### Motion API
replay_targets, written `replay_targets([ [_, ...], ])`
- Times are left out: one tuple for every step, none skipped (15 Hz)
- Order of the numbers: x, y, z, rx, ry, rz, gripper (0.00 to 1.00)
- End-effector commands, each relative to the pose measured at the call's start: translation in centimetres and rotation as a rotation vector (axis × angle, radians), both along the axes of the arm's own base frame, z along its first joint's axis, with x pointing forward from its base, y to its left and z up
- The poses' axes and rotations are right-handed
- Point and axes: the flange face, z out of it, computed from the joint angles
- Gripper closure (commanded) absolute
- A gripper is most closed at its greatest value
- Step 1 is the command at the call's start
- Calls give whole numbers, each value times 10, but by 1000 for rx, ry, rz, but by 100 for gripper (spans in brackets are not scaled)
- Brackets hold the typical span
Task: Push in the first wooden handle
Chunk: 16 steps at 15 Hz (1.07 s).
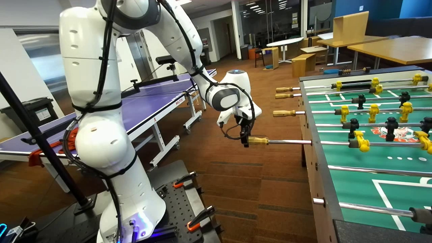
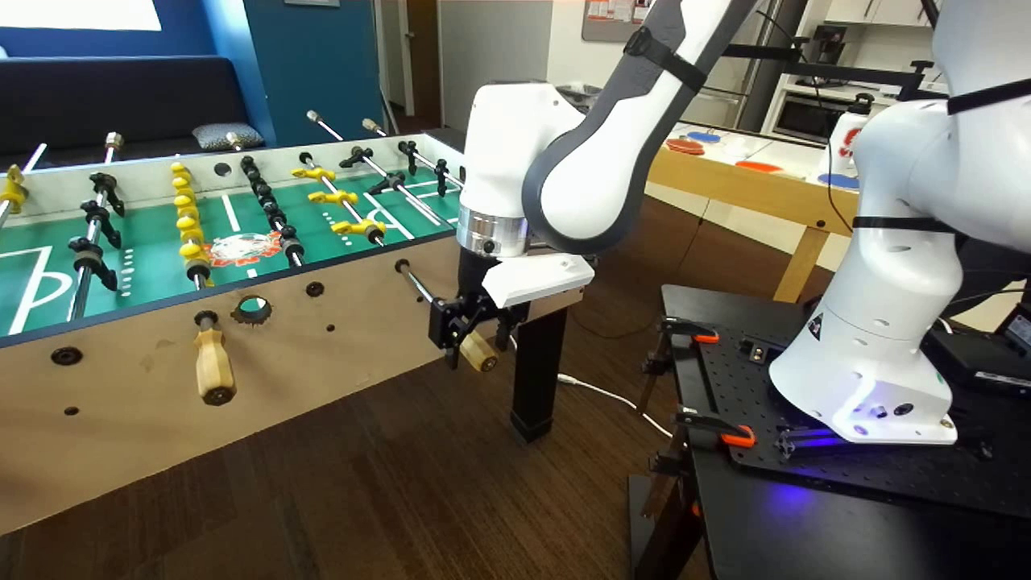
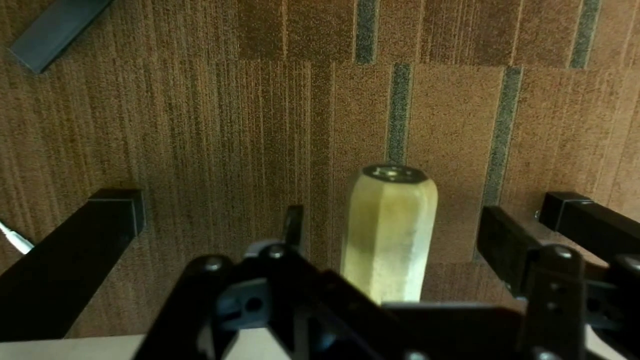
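A pale wooden handle [image 1: 258, 140] sits at the end of a metal rod [image 1: 290, 142] on the foosball table [image 1: 315, 152]. A length of bare rod shows between handle and table wall. The handle also shows in an exterior view [image 2: 479, 352] and in the wrist view [image 3: 392, 235], end face toward the top of the picture. My gripper [image 3: 398, 227] is open, with one finger on each side of the handle and a visible gap on both sides. It also shows around the handle in both exterior views [image 1: 245, 140] [image 2: 477, 345]. The handle's inner end is hidden behind the gripper in the wrist view.
Other wooden handles [image 1: 284, 113] [image 2: 214, 362] stick out from the same table wall. A table leg [image 2: 536, 374] stands below the gripper's side. The robot's base table [image 2: 701, 451] carries clamps [image 2: 717, 423] on its edge. A purple ping-pong table [image 1: 148, 104] stands behind the arm.
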Motion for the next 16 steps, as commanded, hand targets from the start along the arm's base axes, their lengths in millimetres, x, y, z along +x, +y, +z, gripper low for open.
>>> replay_targets([
  [8, 2, -3, -6, 0, -22, 44],
  [9, 2, -3, -6, 0, -23, 51],
  [10, 2, -3, -6, -1, -23, 59],
  [11, 2, -2, -6, -3, -23, 66],
  [11, 1, -1, -7, 0, -22, 74],
  [11, -2, -1, -14, -1, -23, 81],
  [12, -4, 1, -18, -1, -40, 85],
  [14, -7, 2, -24, -4, -44, 85],
  [16, -10, 4, -28, -9, -49, 85],
  [18, -12, 7, -31, -9, -53, 85],
  [20, -16, 9, -35, -14, -59, 85],
  [23, -20, 11, -37, -18, -62, 85],
  [26, -24, 12, -38, -20, -65, 85],
  [30, -29, 13, -36, -21, -69, 85],
  [34, -34, 14, -36, -22, -74, 85],
  [38, -38, 14, -36, -24, -77, 85],
])
